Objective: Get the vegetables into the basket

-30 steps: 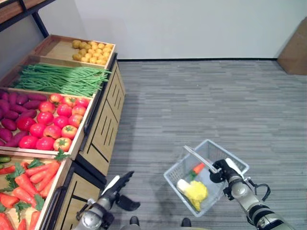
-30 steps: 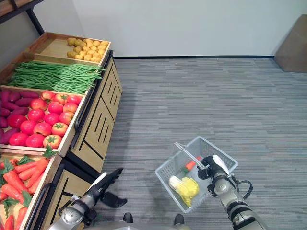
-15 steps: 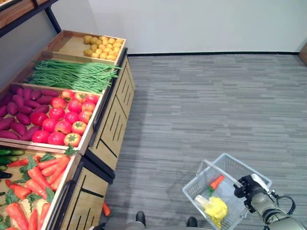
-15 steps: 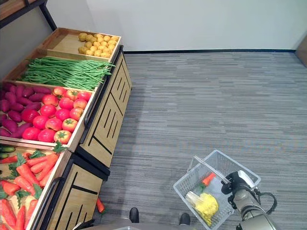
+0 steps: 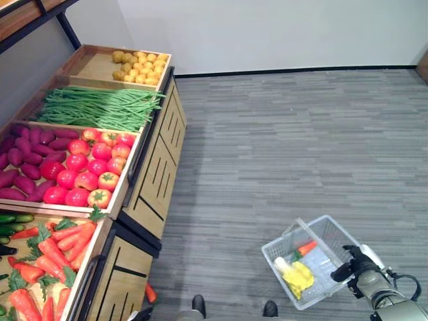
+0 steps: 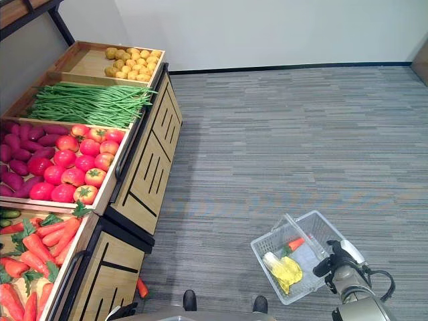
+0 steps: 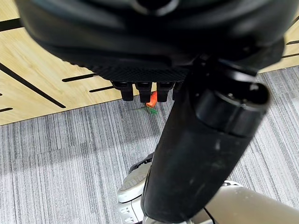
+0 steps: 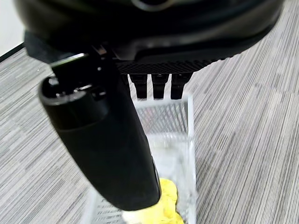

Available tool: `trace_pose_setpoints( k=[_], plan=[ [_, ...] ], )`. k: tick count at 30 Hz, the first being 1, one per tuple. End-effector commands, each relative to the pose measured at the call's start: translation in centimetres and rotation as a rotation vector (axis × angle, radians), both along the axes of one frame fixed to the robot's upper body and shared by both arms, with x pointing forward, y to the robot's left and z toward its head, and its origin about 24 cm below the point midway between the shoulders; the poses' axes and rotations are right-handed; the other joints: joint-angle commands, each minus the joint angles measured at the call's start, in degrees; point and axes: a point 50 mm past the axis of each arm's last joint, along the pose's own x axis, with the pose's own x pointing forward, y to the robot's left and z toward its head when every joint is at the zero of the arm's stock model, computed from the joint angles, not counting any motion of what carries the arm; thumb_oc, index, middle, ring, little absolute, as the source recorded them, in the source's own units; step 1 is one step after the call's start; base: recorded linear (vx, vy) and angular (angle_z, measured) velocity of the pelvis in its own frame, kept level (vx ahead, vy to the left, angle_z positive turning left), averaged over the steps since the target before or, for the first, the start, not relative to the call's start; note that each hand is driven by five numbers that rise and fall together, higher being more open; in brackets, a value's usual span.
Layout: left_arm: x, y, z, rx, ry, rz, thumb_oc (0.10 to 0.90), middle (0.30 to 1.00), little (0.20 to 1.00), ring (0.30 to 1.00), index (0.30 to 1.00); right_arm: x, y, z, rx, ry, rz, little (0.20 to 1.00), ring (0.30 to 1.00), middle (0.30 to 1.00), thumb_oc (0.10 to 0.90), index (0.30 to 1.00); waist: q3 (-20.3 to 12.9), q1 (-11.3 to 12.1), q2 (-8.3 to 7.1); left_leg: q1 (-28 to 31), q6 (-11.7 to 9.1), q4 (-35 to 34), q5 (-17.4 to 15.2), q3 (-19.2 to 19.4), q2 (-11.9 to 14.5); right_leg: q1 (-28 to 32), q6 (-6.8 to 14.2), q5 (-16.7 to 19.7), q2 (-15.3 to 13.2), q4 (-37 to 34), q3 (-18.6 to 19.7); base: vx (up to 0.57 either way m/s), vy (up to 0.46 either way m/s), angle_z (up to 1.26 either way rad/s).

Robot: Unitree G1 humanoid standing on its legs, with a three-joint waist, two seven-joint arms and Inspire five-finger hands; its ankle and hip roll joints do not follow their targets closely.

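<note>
Nearest, the right hand opens beside the rim of the clear wire-mesh basket, which holds a yellow leafy vegetable and an orange carrot. The left hand hangs open, empty, above a fallen carrot on the floor. Beyond, wooden crates of produce remain; collecting seems partly done.

To my left stands a wooden produce stand with black-slotted side panels. Grey striped carpet covers the floor up to a plain white wall edged by a dark skirting strip. Lighting even.
</note>
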Motion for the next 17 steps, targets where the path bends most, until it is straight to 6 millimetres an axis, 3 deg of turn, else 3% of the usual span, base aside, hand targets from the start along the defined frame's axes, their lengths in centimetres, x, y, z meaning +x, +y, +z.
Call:
trace_pose_setpoints(
  k=[1, 5, 8, 11, 14, 17],
  plan=[
    [-0.3, 1.6, 0.2, 0.062, 0.028, 0.05, 0.9, 1.0, 1.0, 1.0, 1.0, 1.7, -1.2, 2.0, -0.067, -0.08, -0.004, 1.0, 1.0, 1.0, 0.9, 1.0, -1.76, 0.1, -4.54, -1.01, -2.08, -0.06, -0.05, -2.15, 1.16, 0.42, 3.16, 0.65, -3.26, 0.33, -1.87, 0.0, 0.0, 0.0],
    [-0.6, 1.8, 0.2, 0.062, 0.039, 0.065, 0.9, 1.0, 1.0, 1.0, 1.0, -1.2, -0.6, -0.1, -0.024, 0.02, 0.004, 1.0, 1.0, 1.0, 0.9, 1.0, -2.05, -0.3, -5.0, -0.78, -2.0, -0.06, -0.29, -2.17, 1.05, 0.59, 3.22, 0.65, -3.4, 0.33, -1.8, 0.0, 0.0, 0.0],
    [-1.6, 1.9, 0.0, 0.061, 0.077, 0.123, 0.9, 1.0, 1.0, 1.0, 1.0, -9.0, 3.1, -5.1, 0.194, 0.15, -0.186, 1.0, 1.0, 1.0, 0.9, 1.0, -2.94, -1.51, -5.73, -0.36, -1.8, -0.06, -0.83, -1.97, 0.83, 0.68, 3.51, 0.96, -3.71, 0.33, -1.72, -0.01, 0.016, -0.04],
    [-2.4, 2.0, 0.0, 0.062, 0.103, 0.155, 0.9, 1.0, 1.0, 1.0, 1.0, -13.1, 5.6, -7.0, 0.294, 0.246, -0.242, 1.0, 1.0, 1.0, 0.9, 1.0, -3.49, -2.23, -6.23, -0.09, -1.72, -0.06, -1.04, -1.84, 0.76, 0.77, 3.57, 1.09, -3.76, 0.33, -1.58, 0.0, 0.012, -0.1],
    [-2.9, 1.8, -0.1, 0.048, 0.112, 0.188, 0.9, 1.0, 1.0, 1.0, 1.0, -15.8, 7.9, -8.1, 0.38, 0.316, -0.279, 1.0, 1.0, 1.0, 0.9, 1.0, -3.97, -2.85, -6.42, 0.46, -1.65, -0.06, -1.33, -1.49, 0.68, 1.03, 3.63, 1.19, -3.87, 0.33, -1.2, 0.01, 0.025, -0.12],
    [-3.4, 1.0, -0.4, 0.017, 0.124, 0.269, 0.9, 1.0, 1.0, 1.0, 1.0, -17.6, 11.0, -9.1, 0.513, 0.3, -0.425, 1.0, 1.0, 1.0, 0.9, 1.0, -4.69, -3.77, -6.35, 1.27, -1.47, -0.06, -1.7, -0.71, 0.46, 1.04, 3.72, 1.27, -4.06, 0.33, -0.41, 0.01, 0.047, -0.09]
  ],
)
